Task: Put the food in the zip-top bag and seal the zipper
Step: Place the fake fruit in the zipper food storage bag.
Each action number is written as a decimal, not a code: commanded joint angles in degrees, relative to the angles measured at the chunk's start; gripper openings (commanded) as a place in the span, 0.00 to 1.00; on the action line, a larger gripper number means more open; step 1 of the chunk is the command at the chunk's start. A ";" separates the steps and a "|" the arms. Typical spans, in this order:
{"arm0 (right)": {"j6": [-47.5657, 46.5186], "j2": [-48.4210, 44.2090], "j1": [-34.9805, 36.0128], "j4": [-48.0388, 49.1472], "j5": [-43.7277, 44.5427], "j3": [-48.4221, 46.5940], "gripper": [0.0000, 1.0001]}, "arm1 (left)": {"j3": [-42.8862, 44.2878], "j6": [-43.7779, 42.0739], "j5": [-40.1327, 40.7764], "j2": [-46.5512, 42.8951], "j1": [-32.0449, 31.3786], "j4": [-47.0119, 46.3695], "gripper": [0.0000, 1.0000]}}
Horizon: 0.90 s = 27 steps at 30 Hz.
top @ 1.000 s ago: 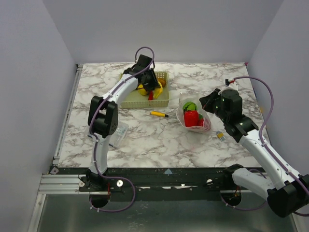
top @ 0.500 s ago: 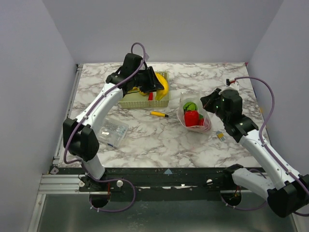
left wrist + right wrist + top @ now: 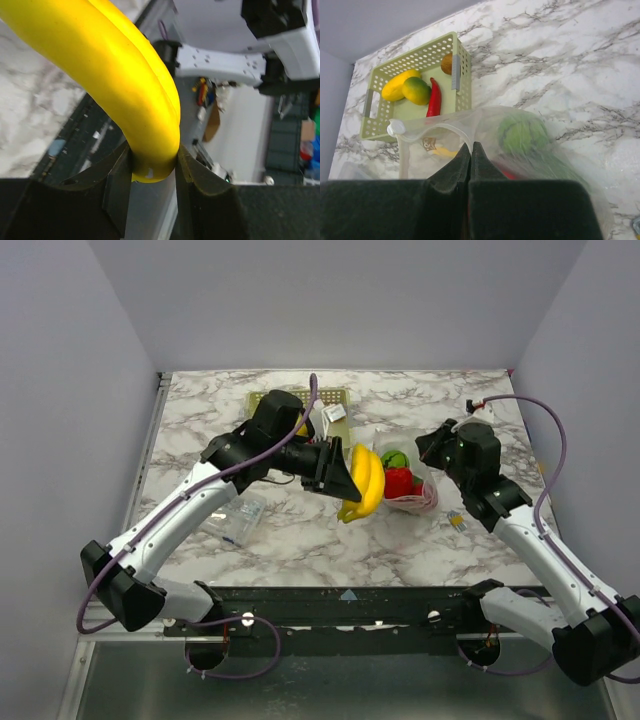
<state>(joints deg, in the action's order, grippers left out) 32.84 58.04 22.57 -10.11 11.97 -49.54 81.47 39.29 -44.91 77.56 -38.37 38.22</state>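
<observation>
My left gripper (image 3: 345, 480) is shut on one end of a bunch of two yellow bananas (image 3: 364, 484) and holds it in the air just left of the zip-top bag (image 3: 412, 496). In the left wrist view the bunch (image 3: 115, 75) sits between the fingertips (image 3: 192, 180). The clear bag holds a round green fruit (image 3: 395, 458) and a red fruit (image 3: 400, 483). My right gripper (image 3: 427, 452) is shut on the bag's mouth edge, the zipper (image 3: 440, 124), and holds it up (image 3: 471, 148). The green fruit shows through the plastic (image 3: 525, 135).
The yellow-green mesh basket (image 3: 415, 70) stands at the back with a yellow fruit (image 3: 395, 85), a green-yellow one (image 3: 416, 90), a red chilli (image 3: 435, 97) and a brown round piece (image 3: 447, 64). A flat clear packet (image 3: 240, 515) lies front left. A small item (image 3: 455, 522) lies by the right arm.
My left gripper has lifted the banana bunch out of the basket and carried it right and forward to beside the bag. The right gripper has kept hold of the bag's edge.
</observation>
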 commanded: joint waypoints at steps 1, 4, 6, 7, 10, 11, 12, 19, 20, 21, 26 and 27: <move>-4.33 0.56 0.34 5.87 -3.78 0.49 0.01 | -3.04 5.72 -10.32 -0.58 -4.27 -0.38 0.04; -6.56 -0.20 0.29 7.58 -4.61 1.75 0.01 | -5.34 12.87 -13.24 -0.07 -5.74 -6.79 0.04; -7.46 -1.03 0.37 8.68 -5.21 2.42 0.01 | -6.53 18.70 -15.11 1.26 -6.01 -12.40 0.04; -7.71 -1.55 0.37 8.88 -5.52 2.64 0.01 | -5.85 20.26 -15.25 2.29 -6.01 -13.55 0.04; -7.71 -2.93 0.37 9.09 -6.46 3.12 0.01 | 0.22 18.73 -12.40 5.79 -6.01 -9.80 0.04; -7.59 -3.54 0.31 9.35 -6.87 3.25 0.01 | 2.09 17.60 -11.25 7.36 -6.01 -7.72 0.04; -7.54 -4.03 0.36 9.54 -7.42 3.56 0.01 | 3.84 17.34 -11.05 8.68 -6.01 -7.01 0.04; -8.07 -6.90 0.34 9.45 -7.57 5.14 0.01 | 9.70 20.67 -11.56 17.14 -5.42 -7.66 0.04; -8.14 -7.20 0.36 9.33 -7.71 5.26 0.01 | 10.38 21.30 -11.39 17.98 -5.27 -7.93 0.04; -8.21 -7.51 0.31 9.21 -7.69 5.33 0.01 | 10.59 22.31 -11.70 18.62 -5.15 -8.97 0.04; -7.77 -7.94 0.30 9.29 -7.98 5.50 0.01 | 12.06 23.34 -9.46 22.06 -4.55 -8.29 0.04; -7.50 -7.90 0.29 9.23 -8.13 5.39 0.01 | 12.17 23.12 -8.08 22.38 -4.29 -7.81 0.04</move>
<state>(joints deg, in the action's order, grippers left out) 25.41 51.13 22.57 -3.46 5.15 -44.58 90.98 61.30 -55.96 98.08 -43.55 29.74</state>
